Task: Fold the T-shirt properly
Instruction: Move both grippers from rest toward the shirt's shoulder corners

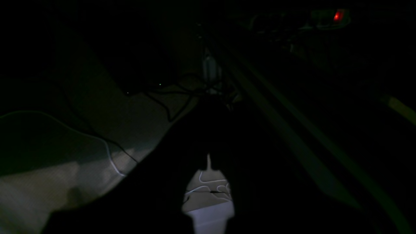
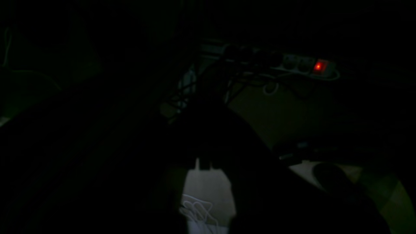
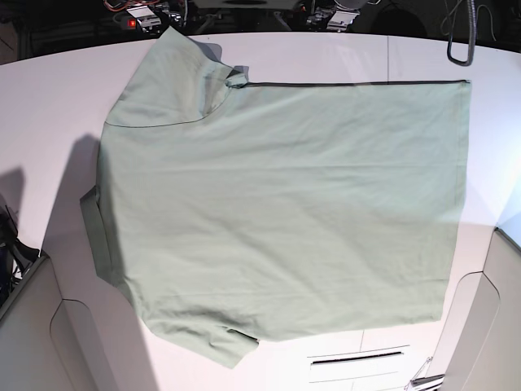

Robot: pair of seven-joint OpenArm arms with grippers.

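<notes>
Shirt lies flat mid-tabletop, collar toward 9 o'clock, hem toward 3, spread ready for folding. Your left pincer and right pincer are both closed, empty and hanging off-table over the floor.

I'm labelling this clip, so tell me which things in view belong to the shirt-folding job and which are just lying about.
Belongs to the job:
- the T-shirt, pale green, spread flat on the white table

Just lying about:
- the power strip with its red light on
- loose white cable on the floor
- dark cable loop at the table's far edge
</notes>
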